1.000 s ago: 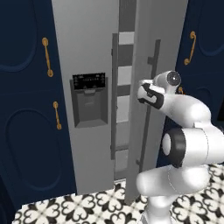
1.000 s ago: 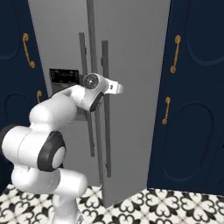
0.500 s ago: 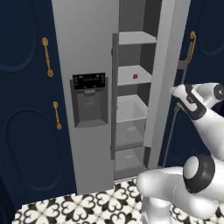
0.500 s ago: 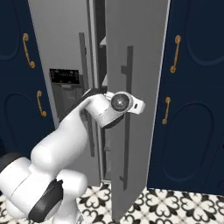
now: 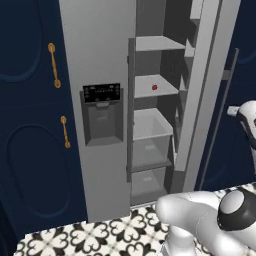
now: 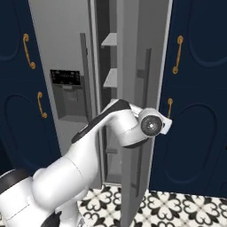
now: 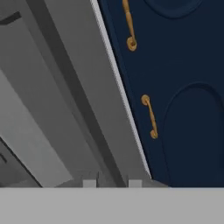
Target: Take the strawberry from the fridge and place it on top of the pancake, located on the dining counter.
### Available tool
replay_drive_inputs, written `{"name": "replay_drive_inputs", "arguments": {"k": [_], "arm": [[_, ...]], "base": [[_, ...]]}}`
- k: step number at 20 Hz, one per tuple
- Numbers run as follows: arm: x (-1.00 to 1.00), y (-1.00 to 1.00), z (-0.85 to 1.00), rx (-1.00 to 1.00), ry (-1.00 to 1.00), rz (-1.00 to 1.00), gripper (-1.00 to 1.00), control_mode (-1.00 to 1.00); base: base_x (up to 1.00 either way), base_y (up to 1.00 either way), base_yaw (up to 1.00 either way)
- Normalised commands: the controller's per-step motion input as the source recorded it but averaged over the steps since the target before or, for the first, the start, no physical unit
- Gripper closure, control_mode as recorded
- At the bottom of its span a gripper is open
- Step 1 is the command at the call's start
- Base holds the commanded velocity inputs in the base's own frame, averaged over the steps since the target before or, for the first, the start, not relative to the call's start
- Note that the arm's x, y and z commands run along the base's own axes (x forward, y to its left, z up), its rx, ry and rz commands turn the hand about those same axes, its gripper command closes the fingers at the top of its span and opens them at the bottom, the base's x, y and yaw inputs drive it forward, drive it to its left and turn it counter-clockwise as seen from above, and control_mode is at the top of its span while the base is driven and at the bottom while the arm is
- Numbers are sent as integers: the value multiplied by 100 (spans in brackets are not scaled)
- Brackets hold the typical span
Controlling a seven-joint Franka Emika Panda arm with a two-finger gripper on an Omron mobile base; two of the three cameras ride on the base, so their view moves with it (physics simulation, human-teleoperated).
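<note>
1. The fridge [image 5: 100, 75] stands between navy cabinets [image 5: 30, 125] with gold handles [image 5: 53, 65]; its right-hand door [image 5: 205, 90] is swung open, while the left door with the black dispenser panel [image 5: 102, 112] is shut.
2. Inside the open side, white shelves [image 5: 150, 44] are stacked one above another, with clear drawers [image 5: 147, 145] below them.
3. The strawberry [image 5: 154, 87] – a small red dot – lies on the second shelf from the top in the left base view, towards that shelf's right part and apart from the walls.
4. The gripper [image 7: 112, 183] is near the long dark handle [image 7: 74, 92] of the open door; in the hand view the handle runs down to the gap between the two finger tips, which stand apart. The claw is open, and it is off this handle, holding nothing.
5. In the right base view the arm [image 6: 102, 133] reaches up from the lower left and bends across the front of the open door [image 6: 142, 88], with the wrist just beside the door's handle.
6. The floor [image 5: 90, 235] in front of the fridge is black-and-white patterned tile.
</note>
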Motion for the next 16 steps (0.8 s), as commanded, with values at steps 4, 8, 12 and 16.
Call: {"name": "replay_drive_inputs", "arguments": {"k": [4,8,12,16], "arm": [[-41,3,42,-13,9,-2,-100,-100],[-2,75,48,-46,38,0,-100,-100],[22,100,14,-60,56,0,-100,-100],[59,100,-2,-44,45,0,-100,-100]], "base": [[0,0,0],[0,0,0],[0,0,0],[0,0,0]]}}
